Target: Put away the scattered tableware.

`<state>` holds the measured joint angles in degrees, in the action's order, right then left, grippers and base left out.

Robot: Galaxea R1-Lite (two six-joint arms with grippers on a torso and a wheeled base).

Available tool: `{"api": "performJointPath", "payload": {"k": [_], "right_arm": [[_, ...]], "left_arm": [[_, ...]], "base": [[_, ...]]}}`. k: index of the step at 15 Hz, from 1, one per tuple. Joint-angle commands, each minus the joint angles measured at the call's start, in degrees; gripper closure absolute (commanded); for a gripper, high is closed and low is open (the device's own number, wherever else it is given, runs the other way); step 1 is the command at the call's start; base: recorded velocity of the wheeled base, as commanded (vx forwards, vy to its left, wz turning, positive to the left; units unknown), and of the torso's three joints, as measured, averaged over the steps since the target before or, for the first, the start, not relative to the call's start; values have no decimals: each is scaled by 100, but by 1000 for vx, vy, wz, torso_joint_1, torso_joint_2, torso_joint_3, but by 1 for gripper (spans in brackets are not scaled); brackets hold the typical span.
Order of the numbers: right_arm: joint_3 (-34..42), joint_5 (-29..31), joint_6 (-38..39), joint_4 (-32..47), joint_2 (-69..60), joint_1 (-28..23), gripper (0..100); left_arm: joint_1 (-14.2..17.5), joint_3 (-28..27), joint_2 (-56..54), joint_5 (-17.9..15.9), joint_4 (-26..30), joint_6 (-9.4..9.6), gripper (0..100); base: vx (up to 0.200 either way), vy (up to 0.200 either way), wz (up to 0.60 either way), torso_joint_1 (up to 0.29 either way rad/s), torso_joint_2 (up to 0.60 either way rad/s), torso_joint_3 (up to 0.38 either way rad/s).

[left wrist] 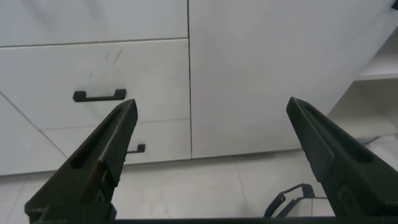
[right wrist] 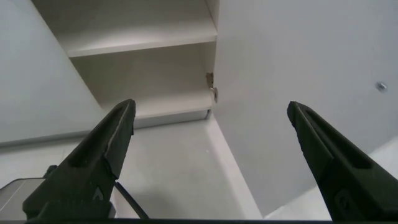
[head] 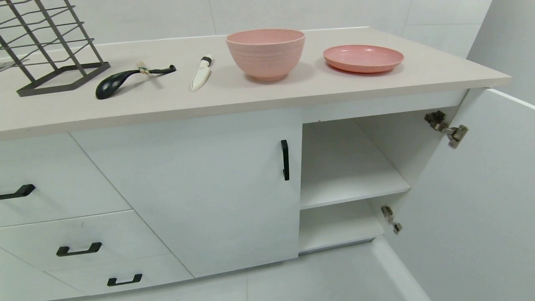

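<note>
We note bright, diffuse light; soft shadows fall beside the bowl and plate on the counter; wide-angle stretching toward frame edges.

No text, number, label or sign can be read anywhere. The pink bowl, the pink plate, the white knife and the black spoon carry no legible print, and neither do the counter or the cupboard door. The faint marks on the drawer front are scuffs, not letters.
</note>
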<state>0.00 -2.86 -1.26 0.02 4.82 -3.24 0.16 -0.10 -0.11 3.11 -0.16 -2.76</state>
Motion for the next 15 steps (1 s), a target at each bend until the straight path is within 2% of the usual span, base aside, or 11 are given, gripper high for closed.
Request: {"api": "performJointPath", "payload": {"k": [1,10,15], "right_arm": [[0,5,11,-2,11,-1,0],[0,32,20,6,11,-1,0],[0,32,29,6,11,-1,0]], "left_arm": [[2,1,11,-3,-2,-6,0],[2,1,11,6,-2,3,0],[2,1,11,6,-2,-6,0]], "base": [[0,0,0,0,0,0],[0,0,0,7,-12,-3],[0,0,0,218,-125,-113]]}}
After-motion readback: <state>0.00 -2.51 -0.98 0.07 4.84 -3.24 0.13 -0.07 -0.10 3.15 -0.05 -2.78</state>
